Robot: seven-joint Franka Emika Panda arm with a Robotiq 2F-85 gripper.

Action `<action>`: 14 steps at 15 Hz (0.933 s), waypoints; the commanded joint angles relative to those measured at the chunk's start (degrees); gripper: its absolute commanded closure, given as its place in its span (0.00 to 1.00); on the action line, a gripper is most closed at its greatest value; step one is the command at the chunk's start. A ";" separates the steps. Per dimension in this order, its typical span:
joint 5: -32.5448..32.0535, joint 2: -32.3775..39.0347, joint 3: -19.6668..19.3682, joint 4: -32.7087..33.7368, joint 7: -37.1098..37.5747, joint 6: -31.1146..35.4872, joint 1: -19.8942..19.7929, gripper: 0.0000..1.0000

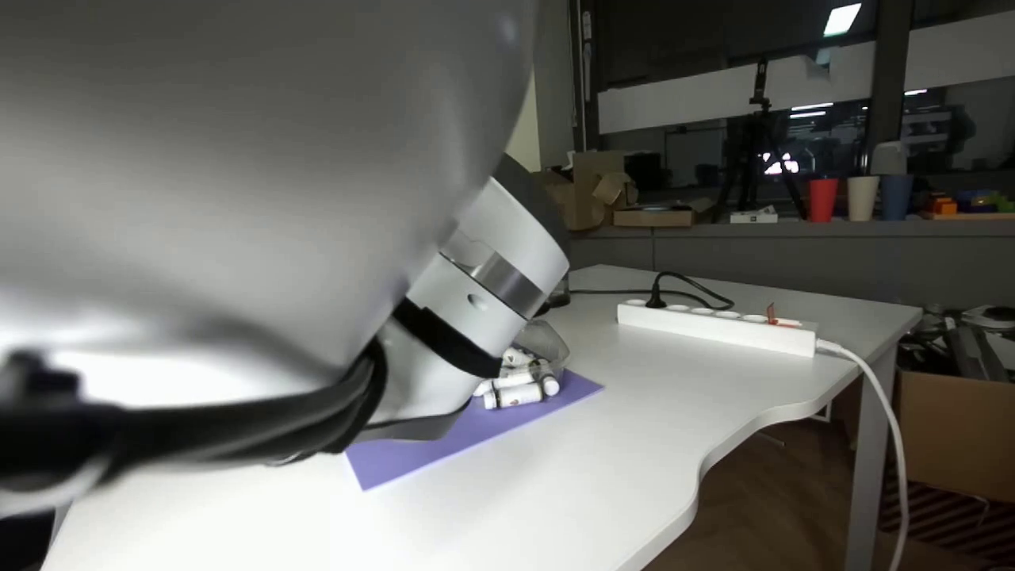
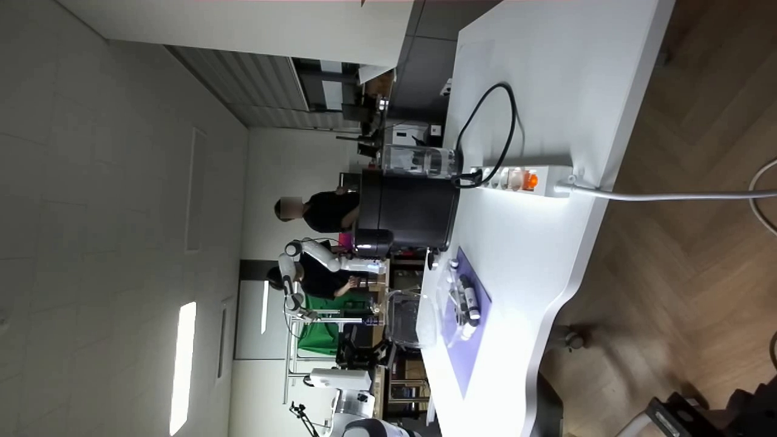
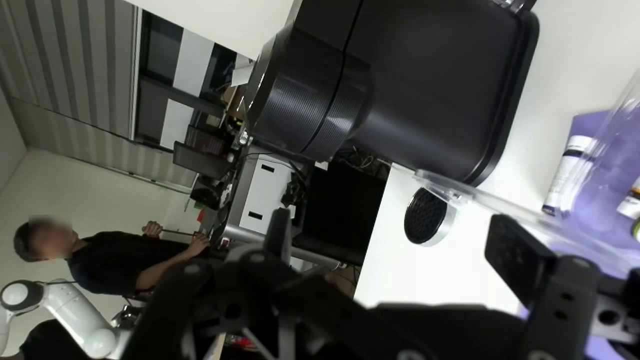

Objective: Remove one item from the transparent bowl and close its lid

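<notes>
Fingers [image 3: 517,252] are spread wide apart in the wrist view, with a stretch of the worktop [image 3: 470,270] and a round, mesh-faced object [image 3: 425,216] seen through the gap. By the arm [image 1: 262,182], blurred at close range, they are hidden in an exterior view, along with much of a purple mat [image 1: 492,422]. The transparent bowl [image 1: 557,347] is placed at least partly on that mat, some of it covered by the same arm, and its lid [image 2: 403,318] is seen raised in an exterior view. Small white bottles [image 1: 519,395] are gathered at the bowl; whether the front one is held within the wall or lies beside it cannot be told. Dark bands and fine print are carried on a label [image 3: 564,175] in the wrist view, but the lettering is too small to be read. Another bottle [image 3: 632,202], marked with amber and black, is cut off at the right edge, as is a green ring [image 3: 636,229] just beside it. A clear strip [image 3: 500,206] is seen just beside one finger; whether it belongs to lid or bowl cannot be made out. A black appliance [image 3: 450,85] is cropped by the top edge. Blurring is seen over the face of a person [image 3: 115,257] in dark clothing.
</notes>
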 commanded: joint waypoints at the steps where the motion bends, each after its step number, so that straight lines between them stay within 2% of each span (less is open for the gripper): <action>1: -8.50 -5.98 -1.08 -8.52 6.32 -0.36 2.69 0.00; 2: -10.77 -7.88 -1.02 -9.72 7.33 -0.27 2.19 0.00; 4: -19.42 -13.00 -1.96 -12.78 12.17 0.19 1.62 0.00; 8: -35.45 -22.94 -6.59 -17.19 19.57 0.20 1.84 0.00; 14: -51.04 -39.31 -12.62 -21.58 22.86 0.50 -0.95 0.00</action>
